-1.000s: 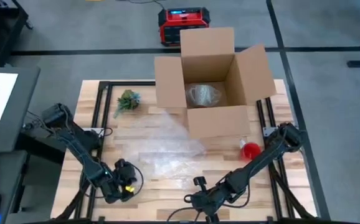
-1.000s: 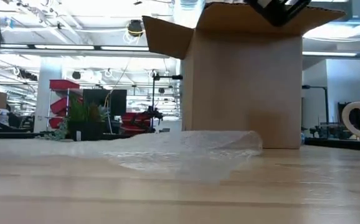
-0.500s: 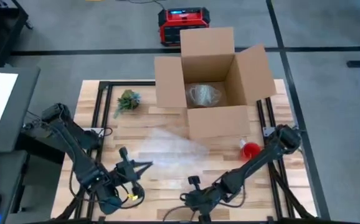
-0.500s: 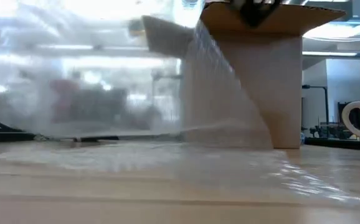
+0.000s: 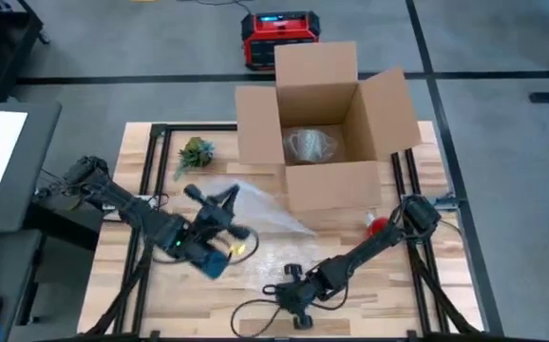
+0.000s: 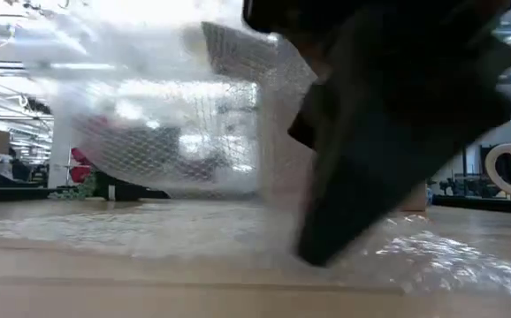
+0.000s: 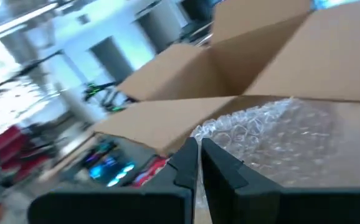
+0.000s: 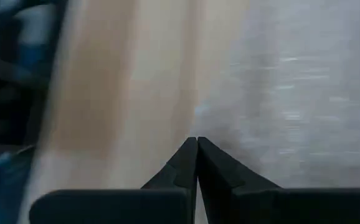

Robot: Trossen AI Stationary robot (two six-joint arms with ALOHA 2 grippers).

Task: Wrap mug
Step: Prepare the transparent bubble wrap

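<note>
Left end effector (image 5: 219,211) up over the middle of the tabletop (image 5: 141,142), fingers pinched almost together on a raised fold of bubble wrap (image 5: 255,214). Right end effector (image 5: 279,288) down low near the front edge, fingers closed tip to tip with nothing visible between them. Looks to be pressing on the sheet's near margin, not gripping it.

Out from there: wrap billowing up like a curtain in the low view, the rest lying flat across the centre. Red mug (image 5: 381,228) standing toward the right edge, just in front of the cardboard box (image 5: 331,104), clear of the wrap and not yet covered. Small plant (image 5: 195,152) off toward the back left corner.

On handling: wrap feather-light, floppy and slick, likely to slide or spring back unless one edge stays pinned, so best taken at an edge or corner. Mug rigid, probably ceramic and chippable, smooth-sided. Safest taken by the rim or the handle and set down gently on the sheet.

Hard to read: mug cut off at the frame edge in the low view, only handle and side showing. Big dark shape there most likely the right arm, not certain. Something clear inside the box, impossible to identify. Exact bite of the left fingers on the film blurred.
</note>
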